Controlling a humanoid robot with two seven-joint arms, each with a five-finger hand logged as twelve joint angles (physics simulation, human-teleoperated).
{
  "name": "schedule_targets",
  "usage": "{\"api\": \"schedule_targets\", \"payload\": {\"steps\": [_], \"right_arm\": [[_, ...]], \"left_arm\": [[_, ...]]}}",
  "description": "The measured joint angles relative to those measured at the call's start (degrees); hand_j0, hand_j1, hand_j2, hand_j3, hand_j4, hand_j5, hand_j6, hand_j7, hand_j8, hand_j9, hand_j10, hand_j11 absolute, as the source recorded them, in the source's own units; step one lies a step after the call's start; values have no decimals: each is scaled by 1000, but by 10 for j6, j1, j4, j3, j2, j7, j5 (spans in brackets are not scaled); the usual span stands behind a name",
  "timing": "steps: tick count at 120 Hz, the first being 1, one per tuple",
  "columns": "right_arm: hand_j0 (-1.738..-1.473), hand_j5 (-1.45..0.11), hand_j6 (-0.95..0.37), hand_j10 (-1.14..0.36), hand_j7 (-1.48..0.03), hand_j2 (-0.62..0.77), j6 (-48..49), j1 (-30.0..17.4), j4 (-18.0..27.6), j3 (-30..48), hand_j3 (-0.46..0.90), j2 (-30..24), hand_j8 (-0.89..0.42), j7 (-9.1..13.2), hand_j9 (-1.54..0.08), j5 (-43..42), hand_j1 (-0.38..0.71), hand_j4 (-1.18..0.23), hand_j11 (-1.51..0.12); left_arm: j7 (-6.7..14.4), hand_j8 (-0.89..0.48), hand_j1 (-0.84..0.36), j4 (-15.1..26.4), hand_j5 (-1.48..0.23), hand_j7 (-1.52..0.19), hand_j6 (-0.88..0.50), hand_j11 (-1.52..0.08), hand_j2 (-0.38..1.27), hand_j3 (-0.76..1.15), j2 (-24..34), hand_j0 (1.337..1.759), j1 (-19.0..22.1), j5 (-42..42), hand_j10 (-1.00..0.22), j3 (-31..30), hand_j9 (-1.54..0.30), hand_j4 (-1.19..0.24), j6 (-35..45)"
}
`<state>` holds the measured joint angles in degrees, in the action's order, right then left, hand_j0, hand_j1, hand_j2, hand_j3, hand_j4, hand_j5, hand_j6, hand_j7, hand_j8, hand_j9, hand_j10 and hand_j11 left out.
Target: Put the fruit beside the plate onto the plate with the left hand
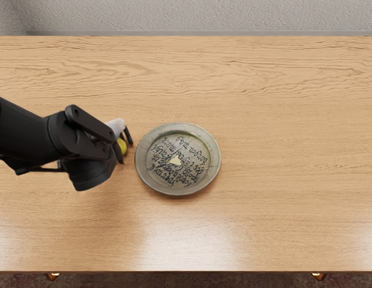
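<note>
Shiny brown wood of the table (pixel 246 240) lay closest to me, with soft light glowing on it. Farther up sat the plate (pixel 213 157). It was round and grey-green, with dark scribbly writing all over its middle and one small pale patch in the center. My left hand (pixel 93 154) was just beside the plate's left edge, and its black arm came in from the left side. The hand was right over the fruit (pixel 122 146). I could see only a tiny bit of the fruit, a bright yellow spot peeking out at the right side of my hand. It sat between my hand and the plate, close to the rim but not on the plate. The rest of it was hidden, so I could not tell its shape or what kind of fruit it was. I also could not tell whether my hand was holding it or only covering it. My other hand did not show.
</note>
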<state>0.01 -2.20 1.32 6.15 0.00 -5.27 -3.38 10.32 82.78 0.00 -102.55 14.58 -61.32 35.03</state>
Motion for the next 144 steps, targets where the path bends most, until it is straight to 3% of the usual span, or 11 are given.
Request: {"api": "schedule_targets", "payload": {"steps": [17,45,85,112,144], "right_arm": [[-1658,-50,-39,-39,-50,-7,0,0,0,0,0,0,-39,0,-50,0,-303,-39,-50],[-1658,-50,-39,-39,-50,-7,0,0,0,0,0,0,-39,0,-50,0,-303,-39,-50],[-1658,-50,-39,-39,-50,-7,0,0,0,0,0,0,-39,0,-50,0,-303,-39,-50],[-1658,-50,-39,-39,-50,-7,0,0,0,0,0,0,-39,0,-50,0,-303,-39,-50],[-1658,-50,-39,-39,-50,-7,0,0,0,0,0,0,-39,0,-50,0,-303,-39,-50]], "left_arm": [[0,-336,-328,4,-764,-804,-430,-772,213,84,0,1658,-5,2,-511,-7,-812,-582,0],[1,-388,-295,15,-824,-835,-479,-820,281,27,0,1656,-29,3,-572,-24,-838,-617,-1],[1,-415,-268,66,-870,-866,-508,-851,309,5,0,1656,-135,3,-601,-24,-866,-630,-1],[0,-411,-269,114,-885,-875,-505,-853,327,2,0,1656,-175,7,-603,14,-871,-626,-1],[11,-410,-274,133,-906,-880,-506,-851,341,0,0,1657,-195,9,-602,74,-882,-615,-2]]}}
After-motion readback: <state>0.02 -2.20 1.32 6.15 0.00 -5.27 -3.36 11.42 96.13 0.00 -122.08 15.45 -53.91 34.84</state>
